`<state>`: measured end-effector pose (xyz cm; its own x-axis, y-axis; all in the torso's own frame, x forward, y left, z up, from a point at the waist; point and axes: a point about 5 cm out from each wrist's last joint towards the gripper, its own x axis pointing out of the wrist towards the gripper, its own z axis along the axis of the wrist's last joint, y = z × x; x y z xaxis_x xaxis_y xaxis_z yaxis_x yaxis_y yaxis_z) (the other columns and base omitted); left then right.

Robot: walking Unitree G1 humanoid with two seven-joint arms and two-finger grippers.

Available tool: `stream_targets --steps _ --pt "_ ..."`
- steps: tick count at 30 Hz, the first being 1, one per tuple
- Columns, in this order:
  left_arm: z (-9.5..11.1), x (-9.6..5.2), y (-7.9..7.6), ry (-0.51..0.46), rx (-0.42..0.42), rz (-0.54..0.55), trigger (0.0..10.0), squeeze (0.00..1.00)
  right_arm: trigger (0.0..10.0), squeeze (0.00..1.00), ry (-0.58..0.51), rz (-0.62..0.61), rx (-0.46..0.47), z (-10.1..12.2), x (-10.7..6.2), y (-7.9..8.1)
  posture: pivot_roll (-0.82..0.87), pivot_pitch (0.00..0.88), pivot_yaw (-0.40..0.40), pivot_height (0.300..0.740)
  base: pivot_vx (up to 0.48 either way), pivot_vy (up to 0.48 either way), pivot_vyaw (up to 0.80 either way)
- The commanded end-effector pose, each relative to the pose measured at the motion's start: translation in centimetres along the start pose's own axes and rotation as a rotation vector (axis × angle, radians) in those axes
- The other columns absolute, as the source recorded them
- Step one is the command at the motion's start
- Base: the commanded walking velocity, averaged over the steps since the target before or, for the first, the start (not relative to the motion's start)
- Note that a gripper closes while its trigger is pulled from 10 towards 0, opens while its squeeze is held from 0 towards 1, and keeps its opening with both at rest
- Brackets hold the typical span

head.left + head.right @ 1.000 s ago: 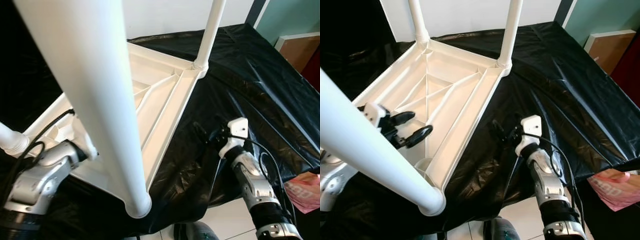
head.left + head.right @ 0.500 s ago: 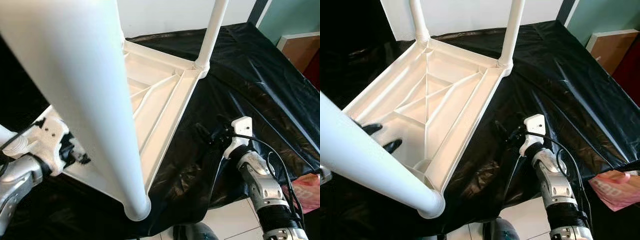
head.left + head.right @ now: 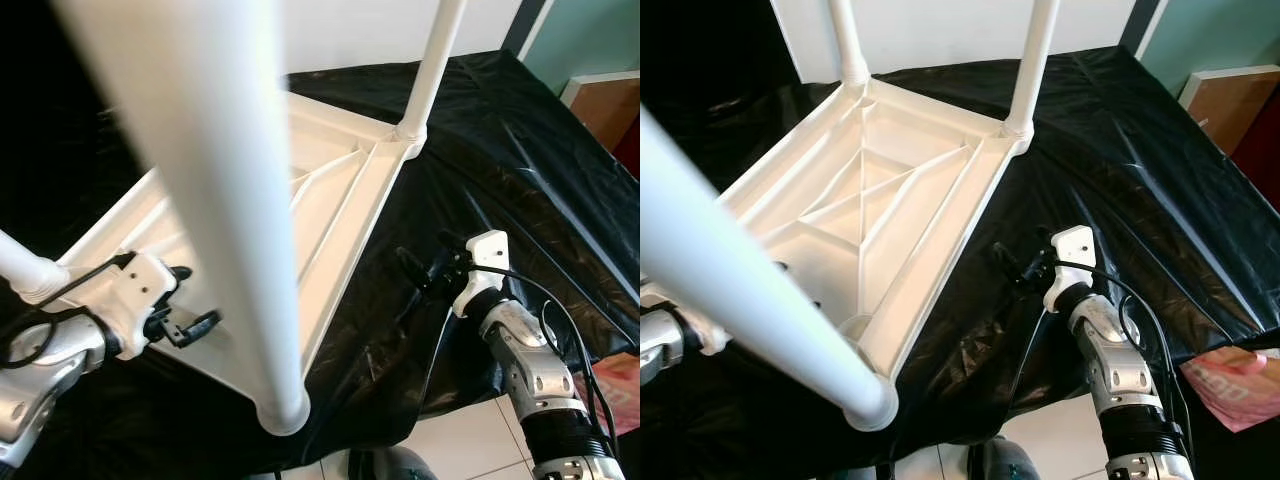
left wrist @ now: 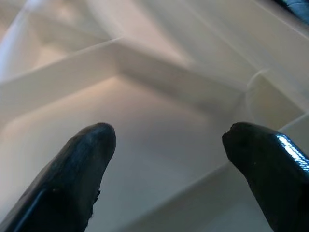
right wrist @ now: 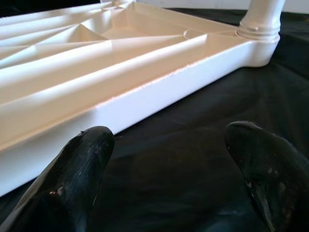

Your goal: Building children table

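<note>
White plastic children's table (image 3: 890, 200), upside-down on a black plastic sheet (image 3: 1120, 170); ribbed underside up, legs pointing at the ceiling.

Left eye view: near leg (image 3: 215, 200) dominates the foreground, seated in the corner socket at approx. 6 o'clock. Far-right leg (image 3: 432, 65) stands at approx. 1 o'clock. A further leg stub sits at 9 o'clock. Left gripper (image 3: 190, 325) at approx. 8 o'clock, fingers apart, over the tabletop's near edge. Right gripper (image 3: 425, 272) at approx. 4 o'clock, above the sheet, just beside the tabletop's right rim, not touching it.

Right eye view: far-left leg (image 3: 848, 45) at 11 o'clock; a pink packet (image 3: 1240, 385) at 4 o'clock, off the sheet's edge. Right gripper holds nothing.

Left wrist view: fingers (image 4: 79, 169) spread wide, empty, pointing into the ribbed recess near a round corner socket.

Right wrist view: fingers (image 5: 77, 169) spread wide, empty, low over the sheet w/ the rim at 11 o'clock and the far-right leg's base at 1 o'clock.

Risks (judgement): the sheet looks slick, so a sideways push on the rim could slide the whole table. The near leg stands betw. the head camera and the left gripper, so that arm works part-blind; a knock could loosen or tilt a leg not fully seated. Right-arm cable could snag on sheet folds.
</note>
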<state>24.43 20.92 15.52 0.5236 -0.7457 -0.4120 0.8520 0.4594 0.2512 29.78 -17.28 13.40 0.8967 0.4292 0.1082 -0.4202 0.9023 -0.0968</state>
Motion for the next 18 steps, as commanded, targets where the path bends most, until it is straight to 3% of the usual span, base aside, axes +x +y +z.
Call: stream_targets --steps 1,6,9,10,12,18 --pt "-1.9 1.0 -1.3 0.08 -0.038 -0.089 10.0 0.0 10.0 0.0 0.019 -0.001 0.0 -0.2 -0.2 0.0 0.06 0.157 -0.057 0.74 0.0 0.0 0.0" --pt "-2.0 2.1 -1.0 0.089 -0.038 -0.056 10.0 0.0 10.0 0.0 0.019 -0.003 -0.001 -0.1 -0.3 0.0 0.05 0.156 -0.05 0.74 0.0 0.0 0.0" --pt "-1.7 3.9 -0.6 0.073 -0.035 -0.007 10.0 0.0 10.0 0.0 0.02 -0.011 -0.003 -0.1 -0.4 0.0 0.04 0.153 -0.041 0.74 0.0 0.0 0.0" --pt "-1.7 3.9 -0.6 0.073 -0.035 -0.007 10.0 0.0 10.0 0.0 0.02 -0.011 -0.003 -0.1 -0.4 0.0 0.04 0.153 -0.041 0.74 0.0 0.0 0.0" --pt "-1.3 5.5 -0.2 0.047 -0.038 0.047 10.0 0.0 10.0 0.0 0.021 -0.015 -0.004 -0.1 -0.5 -0.1 0.04 0.151 -0.039 0.74 0.0 0.0 0.0" --pt "-0.5 7.5 0.5 0.004 -0.057 0.11 10.0 0.0 10.0 0.0 0.021 -0.017 -0.005 0.0 -0.5 0.0 0.03 0.147 -0.035 0.74 0.0 0.0 0.0"
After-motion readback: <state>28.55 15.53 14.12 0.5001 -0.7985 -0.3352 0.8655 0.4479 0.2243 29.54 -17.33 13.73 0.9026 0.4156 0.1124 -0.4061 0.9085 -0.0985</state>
